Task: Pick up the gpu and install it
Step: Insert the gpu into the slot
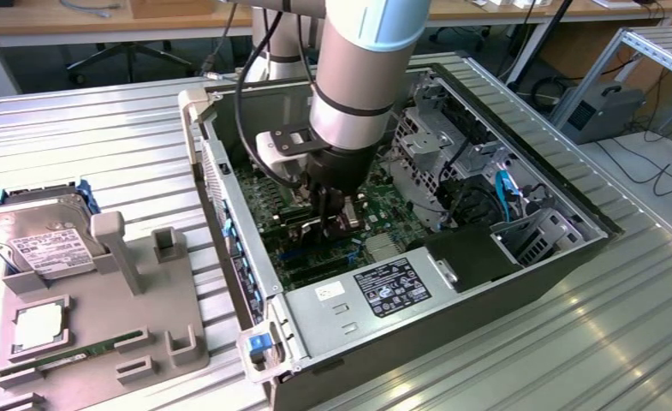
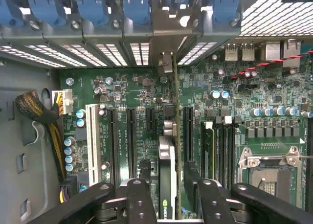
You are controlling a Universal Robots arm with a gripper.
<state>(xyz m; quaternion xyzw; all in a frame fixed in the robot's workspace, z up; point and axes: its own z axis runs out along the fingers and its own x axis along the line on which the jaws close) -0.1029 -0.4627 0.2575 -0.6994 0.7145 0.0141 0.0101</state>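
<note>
So the gpu (image 2: 167, 158) is standing on edge in a slot on the motherboard (image 2: 132, 87), inside the open PC case (image 1: 230, 214), with its bracket end up against the case's vented back wall. The gripper (image 2: 167, 172) is down inside the case right over it. Its fingers (image 2: 145, 172) are partly open, one on each side of the card, with a sliver of board showing on both sides, so nothing's actually gripped. A hard drive (image 1: 41, 240) lies outside the case on a gray holder (image 1: 141, 342).
</note>
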